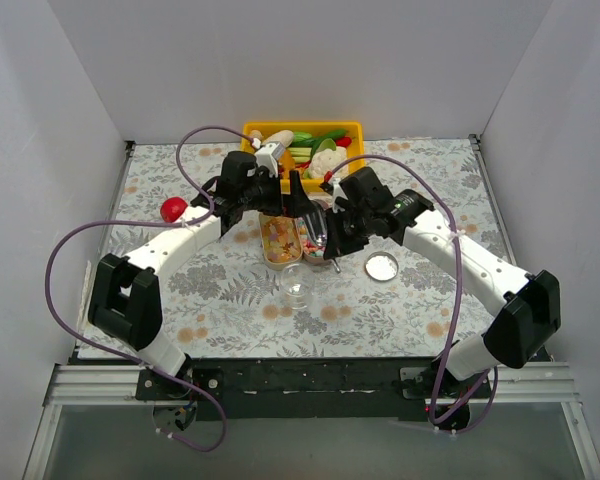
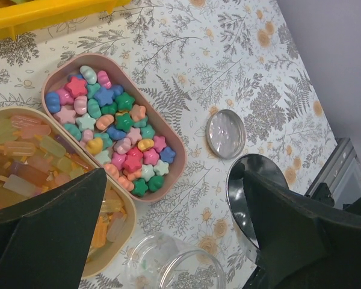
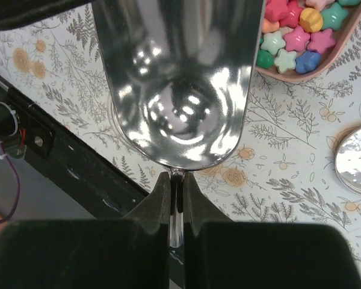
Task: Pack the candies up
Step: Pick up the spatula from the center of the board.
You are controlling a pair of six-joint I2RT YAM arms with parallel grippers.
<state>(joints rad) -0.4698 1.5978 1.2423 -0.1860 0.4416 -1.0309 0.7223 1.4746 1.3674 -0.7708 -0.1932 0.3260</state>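
Pastel star-shaped candies [image 2: 117, 129] fill a pink oval tray [image 2: 179, 139]; they also show in the right wrist view [image 3: 298, 30]. Orange and yellow candies [image 2: 30, 162] fill a tan tray [image 2: 129, 220] beside it. A lidless glass jar [image 2: 168, 265] stands just in front of the trays, also in the top view [image 1: 295, 287]. My left gripper [image 2: 174, 180] is open and empty above the trays, also in the top view [image 1: 285, 195]. My right gripper [image 3: 176, 180] is shut on the handle of an empty metal scoop [image 3: 180, 78], held behind the jar, next to the pink tray.
The jar's round metal lid [image 1: 382, 267] lies on the floral table cloth right of the jar. A yellow bin [image 1: 352, 129] of toy vegetables stands behind the trays. A red ball [image 1: 173, 209] lies at the left.
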